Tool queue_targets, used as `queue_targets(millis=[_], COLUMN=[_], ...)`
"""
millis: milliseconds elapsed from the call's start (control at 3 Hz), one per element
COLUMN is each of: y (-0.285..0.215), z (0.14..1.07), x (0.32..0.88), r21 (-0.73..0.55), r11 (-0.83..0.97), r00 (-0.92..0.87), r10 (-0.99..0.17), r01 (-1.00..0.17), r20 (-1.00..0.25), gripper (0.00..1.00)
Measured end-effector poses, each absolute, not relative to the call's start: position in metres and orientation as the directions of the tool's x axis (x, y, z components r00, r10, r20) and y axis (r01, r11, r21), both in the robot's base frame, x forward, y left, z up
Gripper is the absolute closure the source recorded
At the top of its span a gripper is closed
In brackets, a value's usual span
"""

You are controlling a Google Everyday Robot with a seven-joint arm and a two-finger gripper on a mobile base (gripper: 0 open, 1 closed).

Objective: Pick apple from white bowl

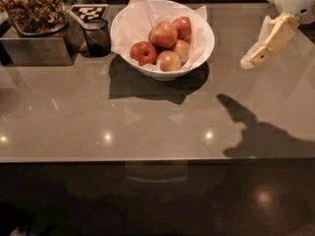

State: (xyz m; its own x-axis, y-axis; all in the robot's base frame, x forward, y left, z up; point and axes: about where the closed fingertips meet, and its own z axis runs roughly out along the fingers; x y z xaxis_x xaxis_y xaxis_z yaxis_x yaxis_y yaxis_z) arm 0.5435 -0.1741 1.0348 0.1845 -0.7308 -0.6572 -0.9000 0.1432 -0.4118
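Observation:
The white bowl [170, 74], lined with crumpled white paper, stands at the back middle of the grey table. It holds several apples. The apple [164, 34], the largest and orange-red, lies on top near the bowl's centre. A smaller deep-red apple [143, 52] lies to its left, and yellowish apples [169, 61] lie in front. My gripper [244, 26] hangs in the air at the upper right, to the right of the bowl and apart from it. It is open and empty, with one cream finger [266, 41] pointing down-left.
A dark glass cup [97, 37] stands just left of the bowl. A metal box [34, 50] topped with a bowl of brown snacks sits at the far left, with a checkered tag [88, 11] behind the cup. The table's front edge [157, 159] runs across the view.

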Motion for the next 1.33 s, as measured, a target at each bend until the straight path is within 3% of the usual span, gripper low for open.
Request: queue_targets(millis=[333,1000,1333], y=[-0.174,-0.094,-0.089], z=[1.035,1.02,1.023], x=[0.544,0.628,0.634], r21=[-0.412,-0.465,-0.474], r11=[0.143,-0.044,-0.044], r00=[0.185,0.382,0.392], r10=[-0.731,-0.64,-0.633], r01=[-0.9,-0.884,-0.879], r20=[-0.657,-0.666,-0.668], gripper=[0.0,0.0,0.0])
